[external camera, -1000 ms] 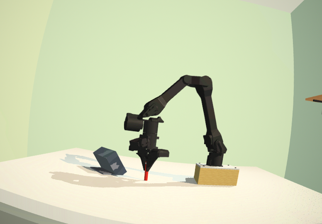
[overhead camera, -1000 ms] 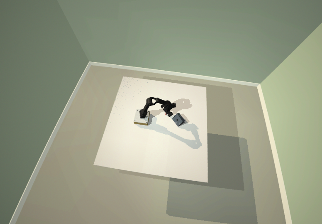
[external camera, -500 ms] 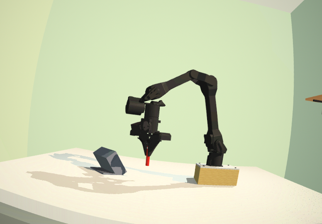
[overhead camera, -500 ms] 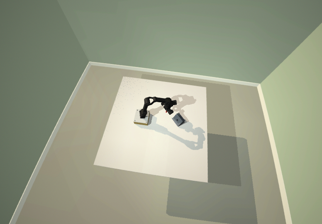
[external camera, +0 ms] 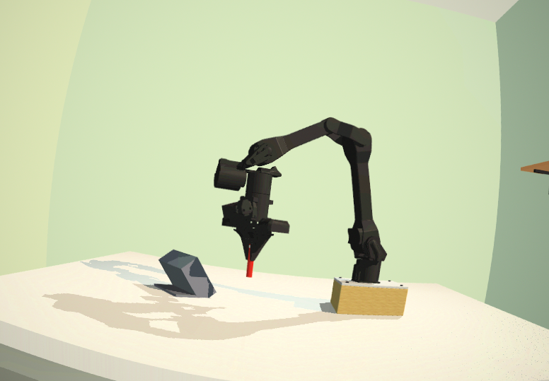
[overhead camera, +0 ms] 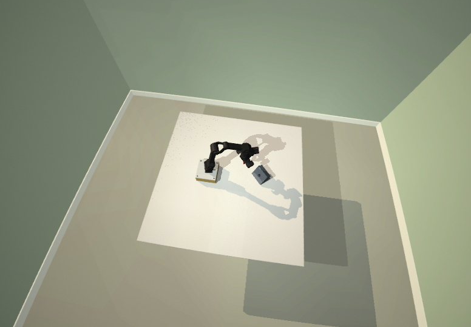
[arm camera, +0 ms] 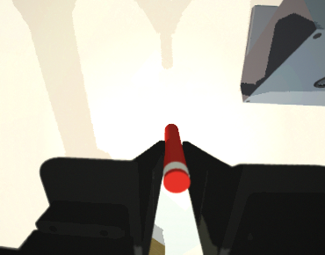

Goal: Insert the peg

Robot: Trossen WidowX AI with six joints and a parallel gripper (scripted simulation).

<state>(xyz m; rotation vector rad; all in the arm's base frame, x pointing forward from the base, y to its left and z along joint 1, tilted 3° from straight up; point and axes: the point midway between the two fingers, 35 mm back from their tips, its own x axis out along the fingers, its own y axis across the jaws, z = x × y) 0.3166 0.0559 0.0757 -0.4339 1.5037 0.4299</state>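
Note:
My gripper (external camera: pixel 251 252) (arm camera: pixel 173 146) (overhead camera: pixel 247 162) points straight down and is shut on a round red peg (external camera: pixel 249 267) (arm camera: pixel 173 151) near its top end. The peg has a pale band near the top, hangs upright and is lifted clear of the table. In the top view only a speck of the peg shows. The grey sloped panel (external camera: pixel 188 273) (overhead camera: pixel 260 174) (arm camera: pixel 287 66) stands on the table a short way off to one side of the gripper. Its round hole (overhead camera: pixel 259 175) (arm camera: pixel 323 82) shows in its sloped face.
The arm rises from a wooden base block (external camera: pixel 368 296) (overhead camera: pixel 207 171) on the pale table (external camera: pixel 274 336) (overhead camera: pixel 213 216). A brown shelf edge (external camera: pixel 535 167) shows at the far right of the exterior view.

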